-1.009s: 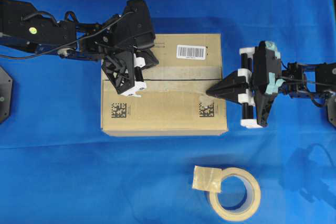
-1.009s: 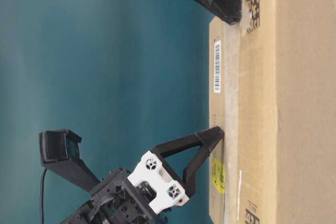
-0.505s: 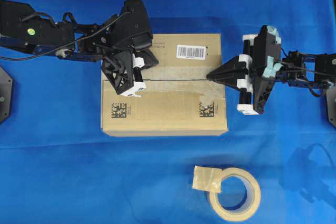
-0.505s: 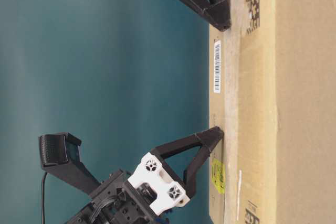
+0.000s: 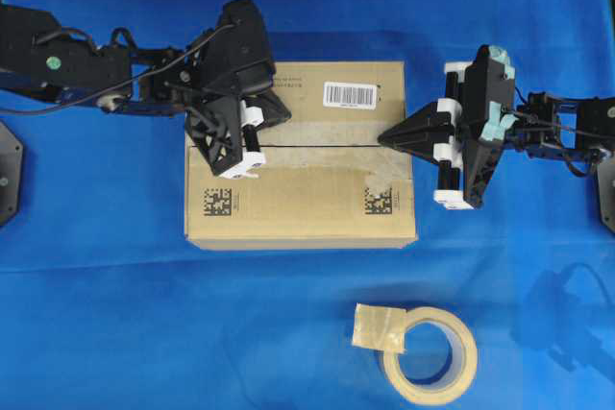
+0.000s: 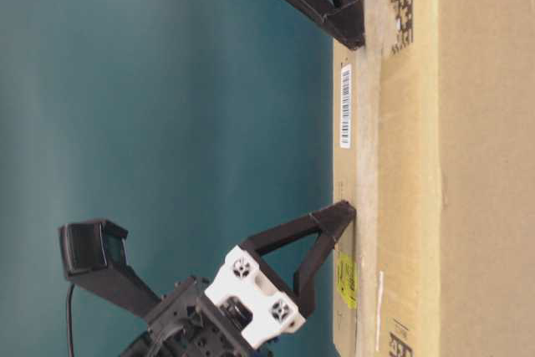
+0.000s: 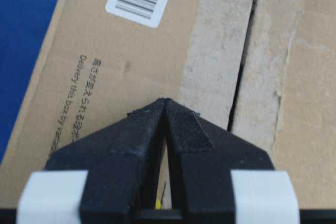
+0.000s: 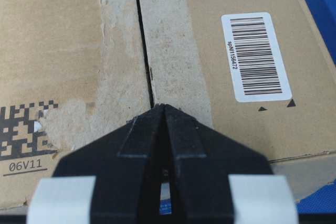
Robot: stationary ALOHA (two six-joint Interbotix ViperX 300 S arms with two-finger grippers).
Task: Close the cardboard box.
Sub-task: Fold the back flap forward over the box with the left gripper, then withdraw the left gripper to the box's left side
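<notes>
The cardboard box (image 5: 298, 199) lies on the blue cloth with its top flaps folded flat and meeting at a narrow seam (image 5: 327, 145). It carries a barcode label (image 5: 350, 94), code marks (image 5: 218, 202) and a yellow sticker (image 6: 347, 279). My left gripper (image 5: 284, 114) is shut and empty. Its tip presses on the far flap beside the seam, as the table-level view (image 6: 343, 211) and the left wrist view (image 7: 165, 100) show. My right gripper (image 5: 381, 138) is shut and empty, with its tip at the seam by the box's right edge (image 8: 164, 107).
A beige tape roll (image 5: 430, 355) with a loose tape piece (image 5: 378, 326) lies on the blue cloth (image 5: 96, 314) in front of the box. Black arm bases stand at the far left (image 5: 8, 175) and far right (image 5: 607, 199) edges.
My right gripper moved from the near flap up to the seam, then held still. My left gripper has kept its tip on the far flap.
</notes>
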